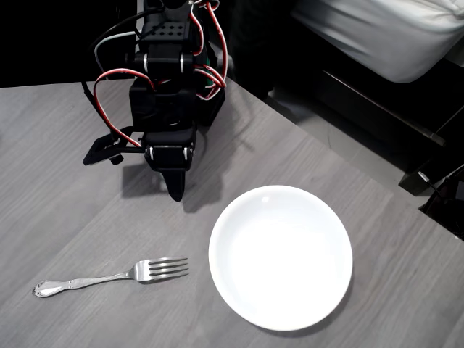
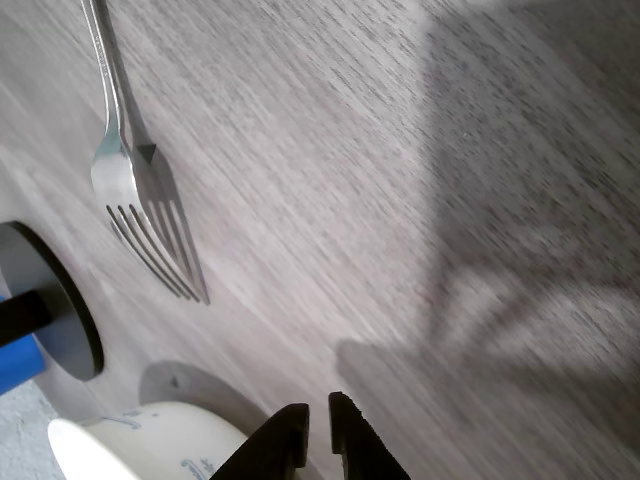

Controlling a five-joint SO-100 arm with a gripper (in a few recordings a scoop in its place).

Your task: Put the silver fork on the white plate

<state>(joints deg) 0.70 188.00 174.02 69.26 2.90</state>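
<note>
In the overhead view the silver fork (image 1: pixel 109 278) lies flat on the grey table at the lower left, tines pointing right toward the white plate (image 1: pixel 280 256). The plate sits bare at the lower middle. My black gripper (image 1: pixel 176 190) hangs above the table behind both, well apart from the fork and just off the plate's far left rim. Its fingers are shut with nothing between them. In the wrist view the fork (image 2: pixel 125 170) lies at the upper left, and my gripper (image 2: pixel 318 425) shows at the bottom edge with only a thin slit between the tips.
The table's far edge (image 1: pixel 326 138) runs diagonally at the upper right, with dark floor and white bedding (image 1: pixel 384 32) beyond. In the wrist view a dark disc (image 2: pixel 50 300) and a white rounded shape (image 2: pixel 150 445) sit at the lower left; I cannot tell what they are.
</note>
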